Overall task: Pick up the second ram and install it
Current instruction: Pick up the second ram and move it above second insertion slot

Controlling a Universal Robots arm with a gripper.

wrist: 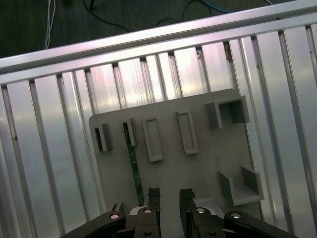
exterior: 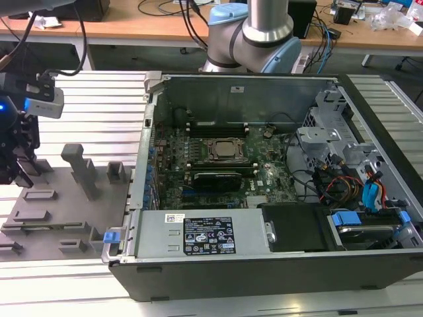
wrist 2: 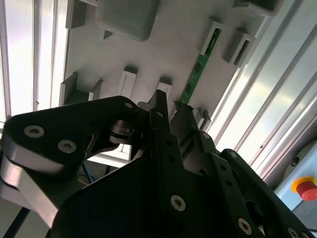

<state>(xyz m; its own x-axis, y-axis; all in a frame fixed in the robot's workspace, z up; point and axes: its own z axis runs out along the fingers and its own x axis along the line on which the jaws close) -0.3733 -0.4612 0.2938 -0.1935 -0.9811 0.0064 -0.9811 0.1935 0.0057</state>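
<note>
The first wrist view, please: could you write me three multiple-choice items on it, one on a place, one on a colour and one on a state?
1. Where does the memory stick lie?
A. between the jaws
B. on the grey plate
C. in a cardboard box

2. What colour is the memory stick?
A. red
B. white
C. green

3. How do the jaws stand?
A. apart, with nothing between them
B. shut on the memory stick
C. shut on a cable

Answers:
1 B: the stick rests on the plate, not between the jaws.
2 C: its board shows green.
3 A: a bare gap shows between them, with the stick off to one side.
</note>
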